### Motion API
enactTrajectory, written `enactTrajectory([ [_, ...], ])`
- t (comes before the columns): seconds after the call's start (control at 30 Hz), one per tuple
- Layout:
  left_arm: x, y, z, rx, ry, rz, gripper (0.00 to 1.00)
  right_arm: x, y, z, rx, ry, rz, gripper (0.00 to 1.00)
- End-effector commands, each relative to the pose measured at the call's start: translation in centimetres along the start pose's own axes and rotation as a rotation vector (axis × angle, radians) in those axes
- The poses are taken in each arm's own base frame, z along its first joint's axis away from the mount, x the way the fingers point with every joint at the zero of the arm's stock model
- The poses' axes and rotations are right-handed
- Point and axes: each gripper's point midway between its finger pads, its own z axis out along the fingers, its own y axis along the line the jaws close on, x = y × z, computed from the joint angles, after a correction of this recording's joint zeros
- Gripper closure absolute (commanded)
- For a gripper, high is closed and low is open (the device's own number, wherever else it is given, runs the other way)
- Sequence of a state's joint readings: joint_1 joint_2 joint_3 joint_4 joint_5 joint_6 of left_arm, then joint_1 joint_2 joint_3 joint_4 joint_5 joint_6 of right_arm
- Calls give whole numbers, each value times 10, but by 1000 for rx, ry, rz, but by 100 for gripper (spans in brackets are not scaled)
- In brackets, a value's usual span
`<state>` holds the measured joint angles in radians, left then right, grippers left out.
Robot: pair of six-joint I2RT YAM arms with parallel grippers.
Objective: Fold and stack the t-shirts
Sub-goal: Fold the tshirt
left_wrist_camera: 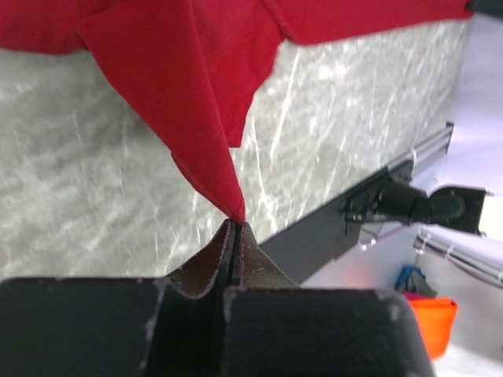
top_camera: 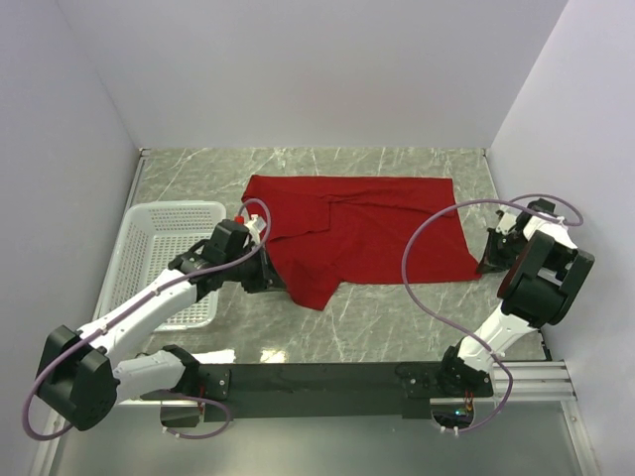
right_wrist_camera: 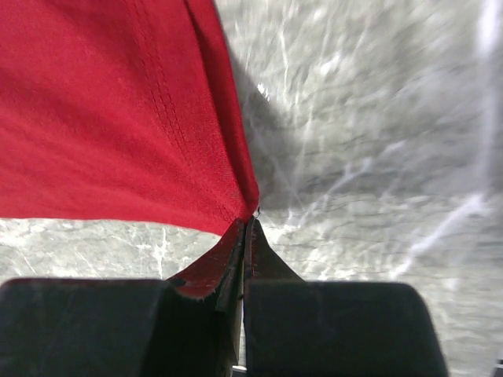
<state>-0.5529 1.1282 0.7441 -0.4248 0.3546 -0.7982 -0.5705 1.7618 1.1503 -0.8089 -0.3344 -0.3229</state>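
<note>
A deep-red t-shirt [top_camera: 367, 228] lies partly folded on the marble table, one flap hanging toward the near side. My left gripper [top_camera: 270, 274] is at its left edge. In the left wrist view the jaws [left_wrist_camera: 236, 225] are shut on a pulled-up point of red cloth [left_wrist_camera: 189, 86]. My right gripper [top_camera: 490, 262] is at the shirt's near right corner. The right wrist view shows that gripper [right_wrist_camera: 250, 223] shut on the corner of the cloth [right_wrist_camera: 102, 110], which stretches away from the tips.
A white mesh basket [top_camera: 175, 208] stands at the left, beside the left arm. The black mounting rail [top_camera: 327, 377] runs along the near edge. White walls close in the table at the back and on both sides. An orange object [left_wrist_camera: 429, 322] sits beyond the rail.
</note>
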Motion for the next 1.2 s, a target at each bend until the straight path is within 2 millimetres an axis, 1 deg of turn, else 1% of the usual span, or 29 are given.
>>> enactTrajectory([
  [0.0,9,-15,-16,68,38,31,99,-20,-2,-19,1,-59,-31,100],
  [0.07,10,-23,-26,97,34,36,99,-22,-1,-18,-9,-56,-34,100],
  [0.17,16,-29,-40,110,44,23,99,-21,0,-16,-22,-51,-34,100],
  [0.2,19,-27,-43,100,53,13,99,-21,0,-15,-25,-52,-34,100],
  [0.33,29,-20,-44,91,78,-14,99,-16,3,-11,-43,-44,-36,100],
  [0.43,36,-21,-44,109,100,-34,99,-15,4,-11,-43,-45,-44,100],
  [0.53,36,-27,-52,129,95,-34,99,-17,0,-16,-23,-62,-53,100],
  [0.63,40,-29,-61,127,105,-33,99,-19,-2,-20,-8,-71,-60,100],
  [0.8,51,-29,-66,139,142,-41,99,-17,-1,-18,-20,-59,-66,100],
  [1.0,55,-29,-69,146,155,-46,99,-9,4,-15,-45,-45,-77,100],
  [1.17,51,-29,-71,125,145,-44,99,-9,10,-18,-75,-57,-87,100],
])
